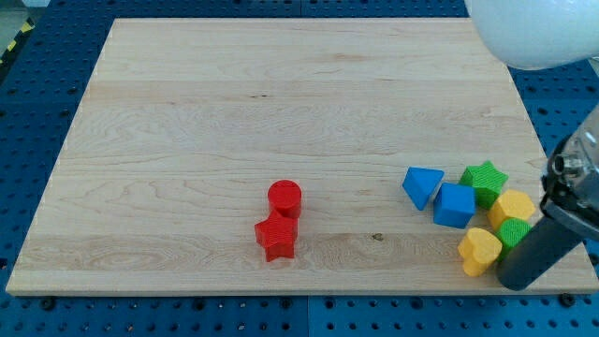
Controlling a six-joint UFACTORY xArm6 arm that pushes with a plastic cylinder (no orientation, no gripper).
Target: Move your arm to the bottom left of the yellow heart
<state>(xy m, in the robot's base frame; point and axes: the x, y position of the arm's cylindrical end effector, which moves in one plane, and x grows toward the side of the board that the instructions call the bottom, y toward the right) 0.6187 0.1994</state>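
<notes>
My tip (513, 284) on the wooden board (234, 122) near the view's bottom right, just right of the yellow heart (479, 250), rod bears no jaws, green cylinder (513, 230) touching the rod

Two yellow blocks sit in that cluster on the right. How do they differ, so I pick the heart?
The yellow heart is lobed, narrowing to a point; the other yellow block looks rounder, its exact shape unclear. The heart lies lower, near the board's bottom edge; the other sits above it, beside the green star. My tip is just right of the heart and well below the other. Both share the same yellow.
</notes>
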